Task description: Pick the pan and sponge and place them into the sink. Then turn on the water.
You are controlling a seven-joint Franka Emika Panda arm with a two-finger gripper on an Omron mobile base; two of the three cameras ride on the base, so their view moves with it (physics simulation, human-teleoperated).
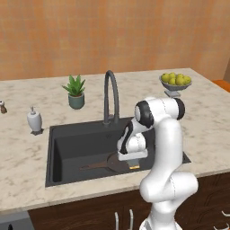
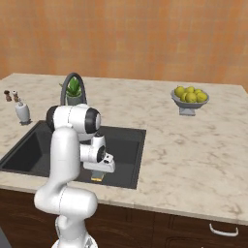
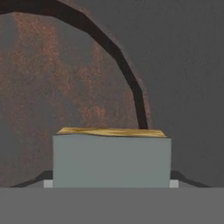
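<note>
Kitchen's got a warm orange-tan wall (image 1: 117, 31) running the whole way behind a pale marble-look tabletop (image 1: 27, 152) with brownish veining. Below it are dark wood cabinet fronts (image 2: 193, 227) with curved silver handles (image 2: 224, 230). On the stone there's a little potted plant (image 1: 75, 91) in a teal pot, a white soap dispenser (image 1: 34, 120) off to the side, and a grey bowl of yellow-green fruit (image 1: 175, 81) further along. Two tiny shakers (image 2: 11, 95) sit near the far edge. Lighting is flat and even, with soft shadows under everything.
</note>
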